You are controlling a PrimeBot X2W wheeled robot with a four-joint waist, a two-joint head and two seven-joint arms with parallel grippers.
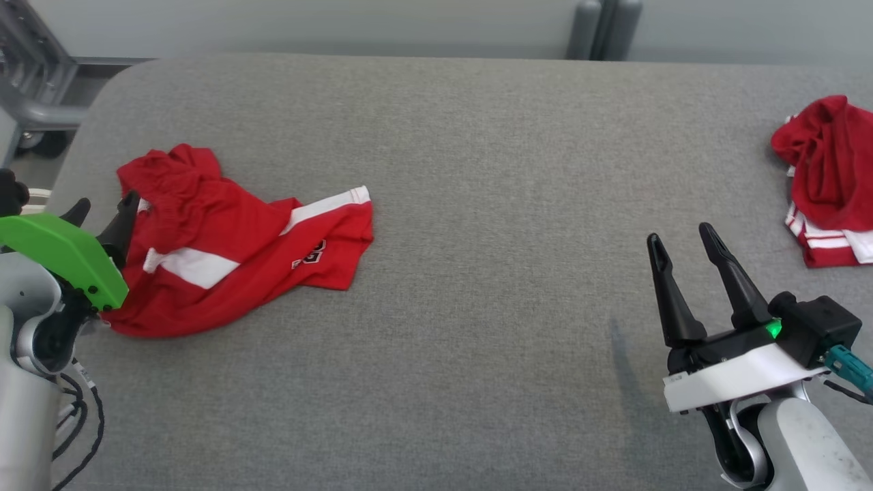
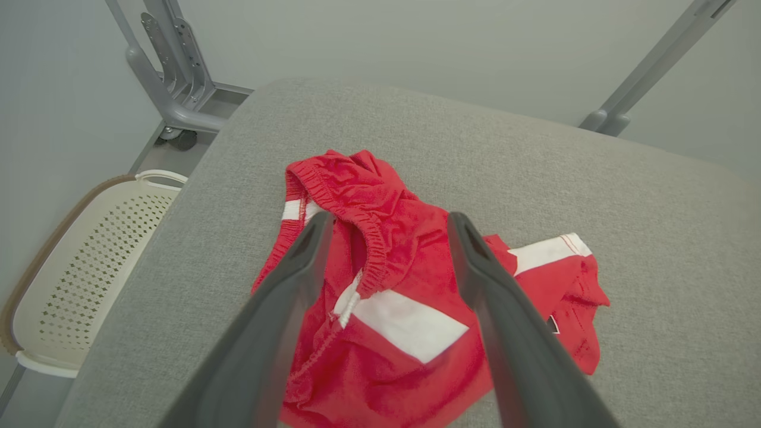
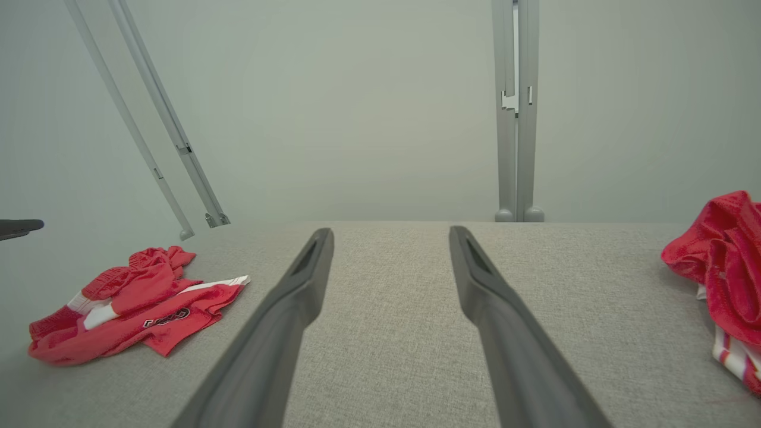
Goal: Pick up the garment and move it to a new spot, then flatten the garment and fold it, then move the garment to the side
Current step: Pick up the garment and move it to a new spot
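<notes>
A crumpled pair of red shorts with white stripes (image 1: 232,245) lies at the left of the grey padded table (image 1: 477,170). My left gripper (image 1: 102,213) hangs open at the shorts' left edge, above the elastic waistband. In the left wrist view the waistband (image 2: 357,208) shows between the open fingers (image 2: 285,279), and the gripper (image 2: 389,223) holds nothing. My right gripper (image 1: 675,235) stands open over bare table at the lower right, far from the shorts (image 3: 131,303). The right wrist view has that gripper (image 3: 389,235) spread over grey fabric.
A second heap of red and white garments (image 1: 829,184) lies at the table's right edge (image 3: 725,261). A cream perforated basket (image 2: 77,267) stands on the floor beyond the table's left edge. Grey metal frame legs (image 1: 603,27) rise behind the table.
</notes>
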